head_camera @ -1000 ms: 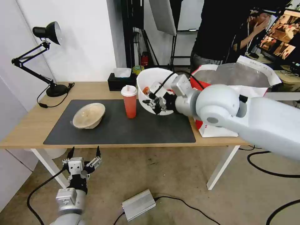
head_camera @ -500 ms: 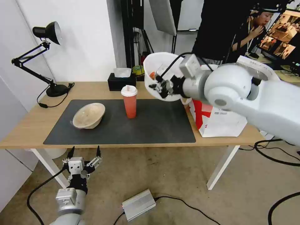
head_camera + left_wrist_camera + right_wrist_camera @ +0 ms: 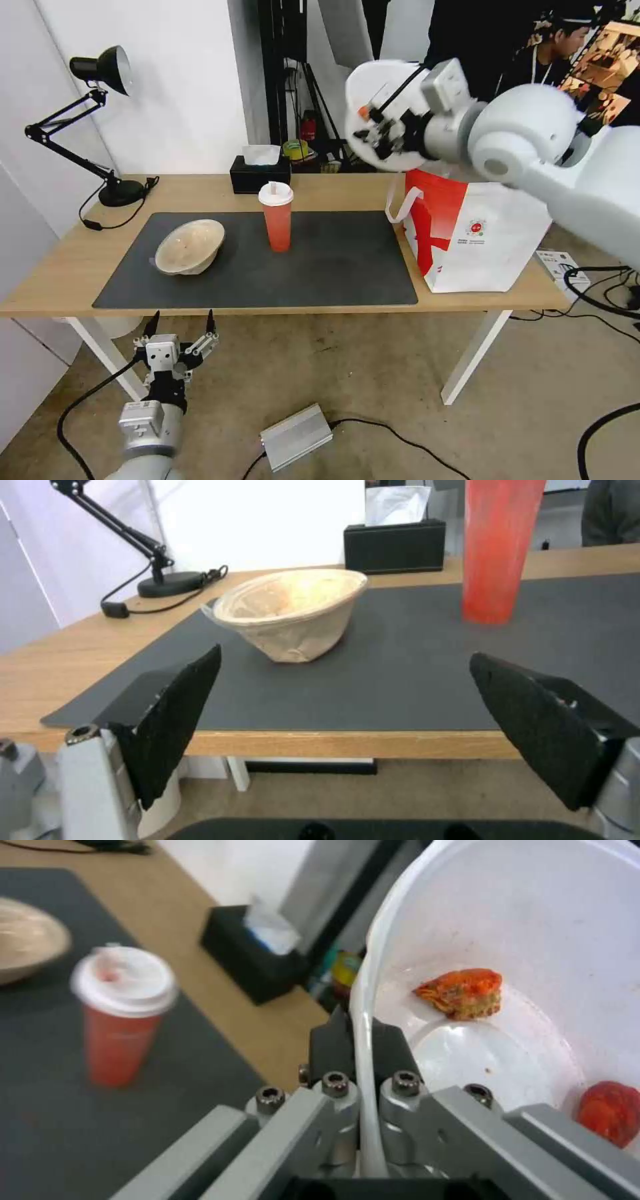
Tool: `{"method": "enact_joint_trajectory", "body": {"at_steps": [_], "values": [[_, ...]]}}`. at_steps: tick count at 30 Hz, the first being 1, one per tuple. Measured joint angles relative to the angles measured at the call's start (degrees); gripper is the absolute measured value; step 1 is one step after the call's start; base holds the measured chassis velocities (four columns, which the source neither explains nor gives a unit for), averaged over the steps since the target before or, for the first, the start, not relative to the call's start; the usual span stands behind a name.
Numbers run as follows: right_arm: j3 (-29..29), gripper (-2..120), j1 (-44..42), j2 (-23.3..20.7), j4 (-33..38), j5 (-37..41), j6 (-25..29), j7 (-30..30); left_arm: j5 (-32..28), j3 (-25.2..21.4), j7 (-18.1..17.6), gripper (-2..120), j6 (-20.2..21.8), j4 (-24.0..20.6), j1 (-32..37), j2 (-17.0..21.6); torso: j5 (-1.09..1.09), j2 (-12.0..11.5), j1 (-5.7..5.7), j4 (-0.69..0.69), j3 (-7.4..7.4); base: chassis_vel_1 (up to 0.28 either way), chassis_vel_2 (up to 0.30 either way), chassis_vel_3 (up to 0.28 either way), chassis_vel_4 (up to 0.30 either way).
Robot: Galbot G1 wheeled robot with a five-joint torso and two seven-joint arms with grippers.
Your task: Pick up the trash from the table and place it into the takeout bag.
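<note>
Right, my right gripper (image 3: 363, 1040) is pinching the rim of the white bowl (image 3: 373, 100), red scraps (image 3: 463, 992) inside, held tilted in the air above the takeout bag (image 3: 480, 233) at the table's (image 3: 200, 190) right end. The drink cup (image 3: 276, 217) and beige bowl (image 3: 190, 245) sit apart on the mat (image 3: 333, 267). My left gripper (image 3: 180, 327) is spread in front of the table's front edge.

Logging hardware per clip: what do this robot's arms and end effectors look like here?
Both arms are glossy white-grey with rounded joint housings. The right end effector has a silver metal body with hex bolts, black fingers and a black cable looping over it. The left end effector is a silver block with two black pointed fingers with flat, matte pads, and a black cable trailing beside the arm.
</note>
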Motion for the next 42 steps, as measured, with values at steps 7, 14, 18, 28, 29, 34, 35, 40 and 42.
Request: {"method": "enact_joint_trajectory", "body": {"at_steps": [7,14,18,28,29,34,35,40,42], "values": [[0.08,0,0.5,-0.71,-4.76,-3.76,0.01,-3.26,0.01,0.02,0.0,100,0.0,0.03,-0.02,0.02,0.0,0.0,0.0,0.0,0.0,0.0,0.0,0.0,0.0],[0.2,0,-0.41,-1.82,-7.84,-6.88,0.03,-5.87,0.01,-0.02,0.01,100,0.0,0.09,-0.03,0.2,0.0,0.0,0.0,0.01,0.0,0.0,0.0,0.0,0.0],[0.32,0,-1.64,-2.74,-8.58,-8.57,0.04,-6.63,-0.02,-0.04,0.0,100,0.0,0.15,-0.04,0.36,0.0,0.0,0.0,0.0,0.0,0.0,0.0,0.0,0.0],[1.58,0,-6.52,-5.58,-10.3,-12.13,0.19,-7.18,-0.05,-0.03,-0.03,100,0.0,0.52,-0.04,0.63,0.0,0.0,0.0,0.0,0.0,0.0,0.0,0.0,0.0],[1.68,0,-6.78,-5.66,-10.37,-12.41,0.25,-7.18,-0.06,-0.02,-0.03,100,0.0,0.55,-0.04,0.64,0.0,0.0,0.0,0.0,0.0,0.0,0.0,0.0,0.0],[3.27,0,-9.93,-6.26,-11.08,-14.08,0.71,-7.1,-0.07,0.03,-0.03,100,0.0,0.7,-0.06,0.69,0.0,0.0,0.0,0.01,0.0,0.0,0.0,0.0,0.0],[3.65,0,-10.91,-6.44,-11.2,-14.52,0.93,-7.06,-0.08,0.02,-0.04,100,0.0,0.71,-0.06,0.72,0.0,0.0,0.0,0.0,0.0,0.0,0.0,0.0,0.0],[5.55,0,-14.31,-6.79,-11.37,-15.42,1.68,-6.9,-0.1,-0.13,-0.05,100,0.0,0.71,-0.02,0.94,0.0,0.0,0.0,0.01,0.0,0.0,0.0,0.0,0.0],[5.96,0,-14.84,-6.96,-11.35,-15.56,1.7,-6.89,-0.11,-0.16,-0.05,100,0.0,0.71,-0.02,0.98,0.0,0.0,0.0,0.01,0.0,0.0,0.0,0.0,0.0]]}}
